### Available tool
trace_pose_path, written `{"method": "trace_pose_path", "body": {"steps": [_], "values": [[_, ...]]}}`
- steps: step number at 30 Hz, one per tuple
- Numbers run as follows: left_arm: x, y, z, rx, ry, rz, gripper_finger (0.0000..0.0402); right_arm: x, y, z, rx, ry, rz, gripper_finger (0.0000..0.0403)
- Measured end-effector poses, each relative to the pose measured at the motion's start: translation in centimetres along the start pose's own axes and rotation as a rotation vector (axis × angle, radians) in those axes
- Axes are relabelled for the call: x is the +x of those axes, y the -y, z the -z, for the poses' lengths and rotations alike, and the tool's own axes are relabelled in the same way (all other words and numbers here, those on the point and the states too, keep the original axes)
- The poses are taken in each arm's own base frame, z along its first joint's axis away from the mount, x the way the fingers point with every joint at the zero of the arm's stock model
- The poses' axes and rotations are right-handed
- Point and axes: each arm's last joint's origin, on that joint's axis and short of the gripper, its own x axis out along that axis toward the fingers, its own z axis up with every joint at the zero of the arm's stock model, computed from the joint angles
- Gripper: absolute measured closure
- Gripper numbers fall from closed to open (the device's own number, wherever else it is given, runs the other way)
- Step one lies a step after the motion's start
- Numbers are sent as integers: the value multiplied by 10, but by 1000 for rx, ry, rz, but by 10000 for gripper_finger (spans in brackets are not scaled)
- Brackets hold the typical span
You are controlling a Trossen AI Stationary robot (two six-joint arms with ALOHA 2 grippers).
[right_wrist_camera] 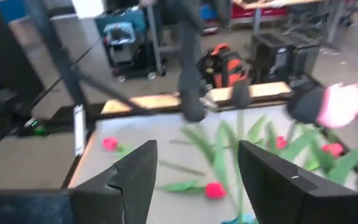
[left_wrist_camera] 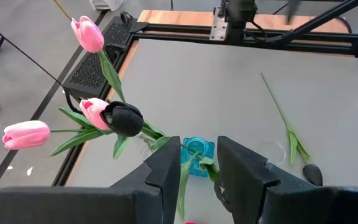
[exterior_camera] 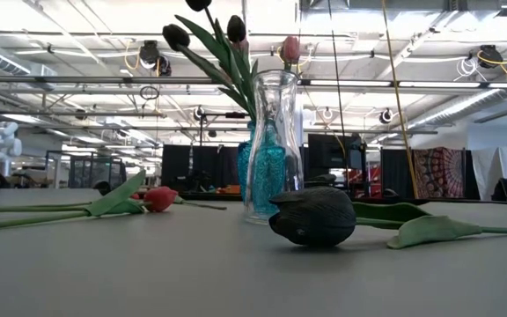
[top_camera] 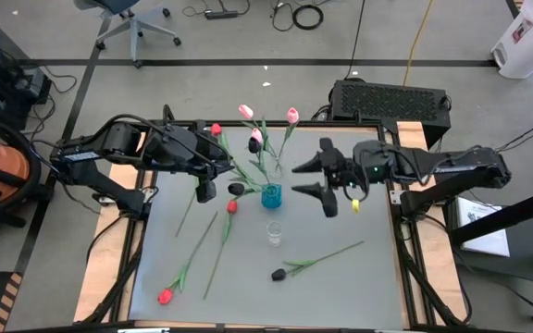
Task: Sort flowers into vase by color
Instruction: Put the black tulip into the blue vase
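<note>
The loose black-headed artificial tulip [top_camera: 278,274] lies on the grey worktop [top_camera: 359,296], stem running toward the right arm, nearest the right end effector [top_camera: 312,178]. That end effector hovers empty, fingers apart, beside the blue glass vase [top_camera: 271,195]; the left end effector [top_camera: 205,191] is narrowly parted, its hold unclear.

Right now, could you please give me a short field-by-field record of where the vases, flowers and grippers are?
blue vase: mid-table, holding black tulips
clear vase: just in front of the blue one, looks empty
black tulip: lying on the table, front right
red tulip: lying front left
left gripper: left of the blue vase, nothing visibly held
right gripper: open, right of the blue vase
</note>
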Motion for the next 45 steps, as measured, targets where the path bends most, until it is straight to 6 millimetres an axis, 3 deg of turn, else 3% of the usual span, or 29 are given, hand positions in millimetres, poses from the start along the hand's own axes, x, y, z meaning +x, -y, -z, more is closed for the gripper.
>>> {"method": "trace_pose_path", "body": {"steps": [16,24,33,45], "values": [[0,0,0,-1,0,0,288,-6,-53,43,-118,-336,-162,188],[0,0,0,-1,0,0,288,23,-75,74,-182,-487,-189,188],[0,0,0,-2,0,0,288,49,-84,125,-209,-815,-146,188],[0,0,0,-5,-1,9,288,81,-92,165,-216,-958,-159,188]]}}
